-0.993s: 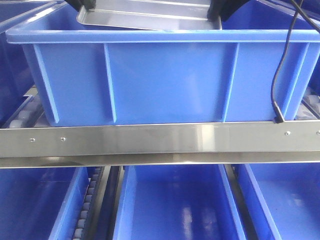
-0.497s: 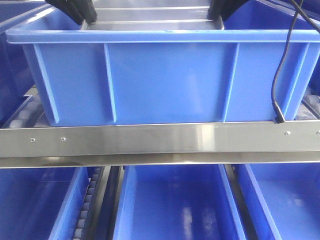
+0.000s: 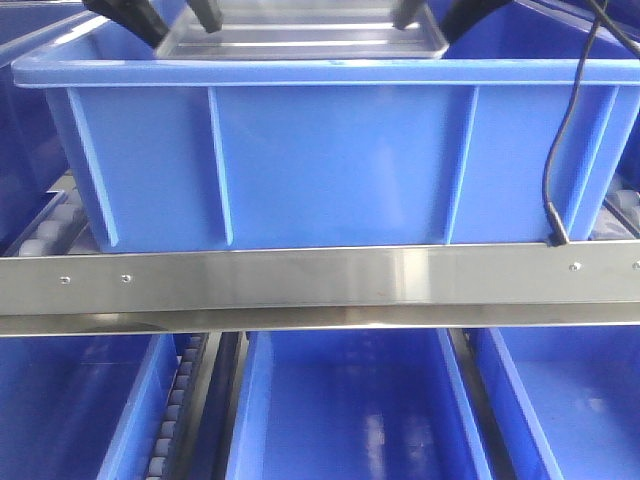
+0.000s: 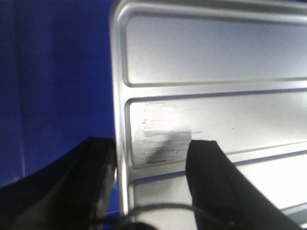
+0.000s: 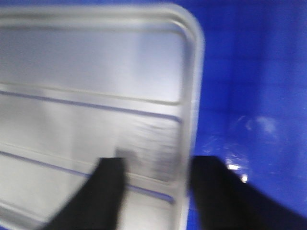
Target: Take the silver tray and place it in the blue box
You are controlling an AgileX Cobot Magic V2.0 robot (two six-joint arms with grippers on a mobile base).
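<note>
The silver tray [image 3: 300, 40] lies tilted inside the blue box [image 3: 330, 170], its near rim showing just above the box's front edge. My left gripper [image 3: 170, 15] is open at the tray's left end. One finger is outside the rim and one over the tray's recess [image 4: 216, 62]. My right gripper [image 3: 435, 14] is open at the right end and straddles the rim the same way. In the left wrist view the left gripper [image 4: 151, 146] has a wide gap. In the right wrist view the right gripper [image 5: 160, 163] is blurred over the tray [image 5: 96, 62] and the box floor [image 5: 249, 72].
A shiny metal rail [image 3: 320, 285] runs across in front of the box. A black cable [image 3: 560, 130] hangs down the box's right side. Narrower blue bins [image 3: 350, 410] sit on the shelf below, with conveyor rollers [image 3: 45, 235] at the left.
The tray was already in the box and has stayed there. Both grippers, shut on its ends before, have opened.
</note>
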